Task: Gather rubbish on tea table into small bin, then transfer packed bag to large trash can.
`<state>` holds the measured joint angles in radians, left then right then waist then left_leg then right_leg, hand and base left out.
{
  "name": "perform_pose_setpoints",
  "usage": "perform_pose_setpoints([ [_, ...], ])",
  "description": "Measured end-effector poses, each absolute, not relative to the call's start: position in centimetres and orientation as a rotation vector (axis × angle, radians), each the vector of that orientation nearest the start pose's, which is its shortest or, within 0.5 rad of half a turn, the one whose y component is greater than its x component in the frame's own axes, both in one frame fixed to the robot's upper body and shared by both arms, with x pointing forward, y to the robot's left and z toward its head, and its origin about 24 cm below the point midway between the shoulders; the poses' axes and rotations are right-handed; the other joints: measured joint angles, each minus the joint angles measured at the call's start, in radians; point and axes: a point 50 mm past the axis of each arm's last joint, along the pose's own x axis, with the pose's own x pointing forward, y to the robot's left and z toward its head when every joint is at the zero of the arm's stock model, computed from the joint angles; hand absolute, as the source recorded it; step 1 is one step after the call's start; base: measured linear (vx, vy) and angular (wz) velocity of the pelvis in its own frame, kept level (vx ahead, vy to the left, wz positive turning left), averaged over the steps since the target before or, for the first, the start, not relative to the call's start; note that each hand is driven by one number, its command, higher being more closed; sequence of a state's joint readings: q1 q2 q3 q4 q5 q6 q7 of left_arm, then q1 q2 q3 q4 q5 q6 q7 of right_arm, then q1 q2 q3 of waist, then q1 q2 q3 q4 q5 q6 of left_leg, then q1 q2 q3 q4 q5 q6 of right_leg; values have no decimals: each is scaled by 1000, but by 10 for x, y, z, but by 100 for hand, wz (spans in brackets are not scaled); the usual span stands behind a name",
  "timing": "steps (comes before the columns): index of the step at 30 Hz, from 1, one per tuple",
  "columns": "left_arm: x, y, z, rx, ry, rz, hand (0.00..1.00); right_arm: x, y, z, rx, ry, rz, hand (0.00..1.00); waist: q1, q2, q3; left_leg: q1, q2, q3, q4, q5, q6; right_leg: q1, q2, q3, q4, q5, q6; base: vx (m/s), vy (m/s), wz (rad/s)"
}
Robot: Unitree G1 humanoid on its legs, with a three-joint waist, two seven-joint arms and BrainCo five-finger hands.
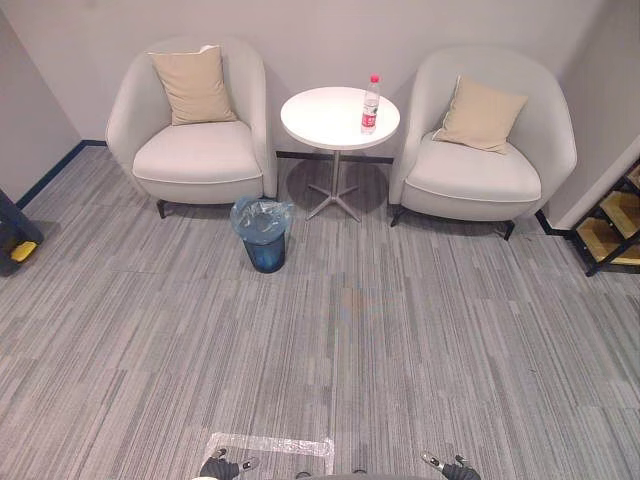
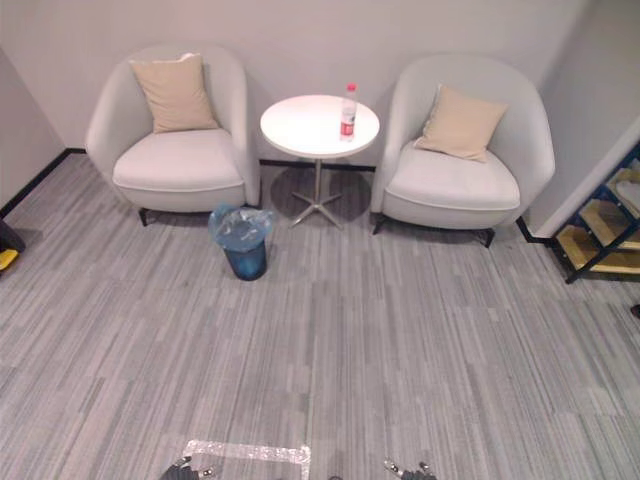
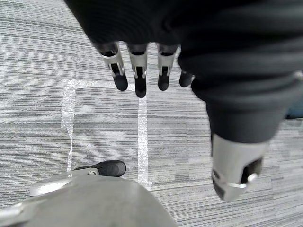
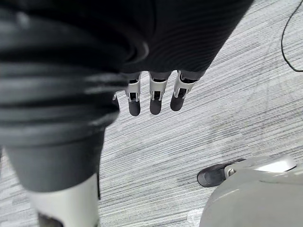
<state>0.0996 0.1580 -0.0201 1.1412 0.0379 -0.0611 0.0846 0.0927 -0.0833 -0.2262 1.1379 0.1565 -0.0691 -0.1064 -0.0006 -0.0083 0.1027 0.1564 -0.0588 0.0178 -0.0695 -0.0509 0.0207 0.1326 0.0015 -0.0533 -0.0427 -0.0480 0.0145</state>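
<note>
Left eye view: bottle (image 1: pixel 370 104) upright

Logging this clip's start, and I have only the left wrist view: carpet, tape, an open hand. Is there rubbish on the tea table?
Observer: One red-capped bottle stands upright near the round table's right edge.
Operator: And the small bin?
Observer: The bag-lined bin stands on the carpet left of the table's base, by the left armchair's front corner.
</note>
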Motion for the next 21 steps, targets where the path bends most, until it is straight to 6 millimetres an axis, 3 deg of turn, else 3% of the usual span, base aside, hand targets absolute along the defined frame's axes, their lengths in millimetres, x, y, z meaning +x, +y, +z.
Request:
perform_pose_setpoints([
  [21, 72, 217, -165, 234, 1173, 128, 0, 70, -213, -166, 123, 1142, -462, 0, 0, -7, -2, 2, -1, 15, -24, 2, 2, -6, 1, 13, -17, 1, 0, -10, -15, -1],
])
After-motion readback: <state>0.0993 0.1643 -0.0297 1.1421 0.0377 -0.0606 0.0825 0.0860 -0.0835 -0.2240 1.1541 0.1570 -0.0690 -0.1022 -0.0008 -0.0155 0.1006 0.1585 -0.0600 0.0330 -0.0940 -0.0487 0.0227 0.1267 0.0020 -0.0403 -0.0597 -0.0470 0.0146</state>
